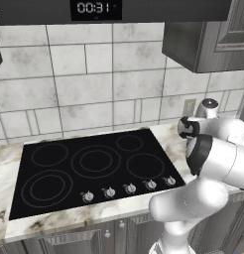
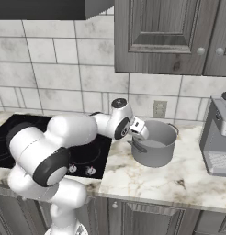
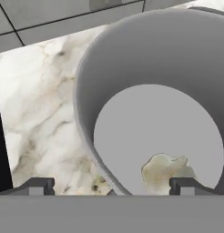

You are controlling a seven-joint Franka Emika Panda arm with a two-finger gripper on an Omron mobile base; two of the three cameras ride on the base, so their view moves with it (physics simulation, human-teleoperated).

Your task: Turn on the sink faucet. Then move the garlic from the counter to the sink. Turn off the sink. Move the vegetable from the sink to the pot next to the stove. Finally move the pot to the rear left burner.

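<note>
A grey pot stands on the marble counter just right of the black stove. In the hand view the garlic, a pale lumpy bulb, lies on the pot's floor by its near wall. My gripper is open and hangs over the pot's left rim, one fingertip outside over the counter and the other inside above the garlic. From the right base view the gripper sits at the rim beside the pot's left handle. It holds nothing. The rear left burner is bare.
A grey coffee machine stands on the counter right of the pot. Wall cabinets hang above, with an outlet on the tiles behind. Stove knobs line the stove's front edge.
</note>
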